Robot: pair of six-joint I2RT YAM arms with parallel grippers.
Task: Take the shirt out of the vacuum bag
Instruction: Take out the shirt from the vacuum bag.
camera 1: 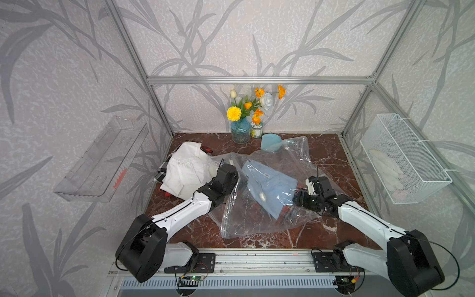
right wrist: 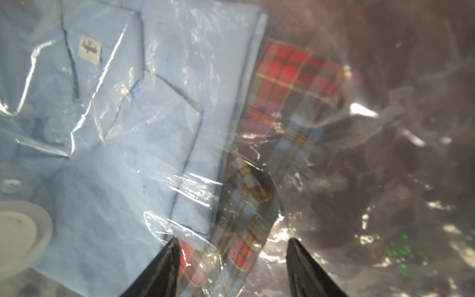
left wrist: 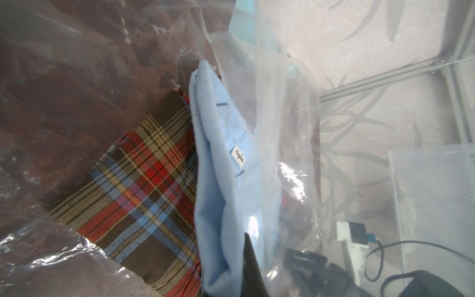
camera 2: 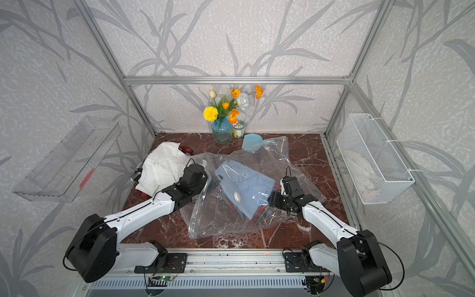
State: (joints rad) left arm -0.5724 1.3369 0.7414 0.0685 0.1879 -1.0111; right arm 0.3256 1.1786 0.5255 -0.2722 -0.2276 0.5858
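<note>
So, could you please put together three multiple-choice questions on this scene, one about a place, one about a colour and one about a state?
1. Relative to the vacuum bag, the white shirt lies: A) inside it; B) outside it, on the table; C) on a wall shelf.
2. The top shirt inside the bag is: A) light blue; B) green; C) black.
3. The right gripper is: A) shut on the valve cap; B) open over the bag; C) out of view.
Answers: 1 B, it lies on the marble outside the plastic; 2 A, pale blue fabric shows through the plastic; 3 B, the right wrist view shows its jaws apart.
</note>
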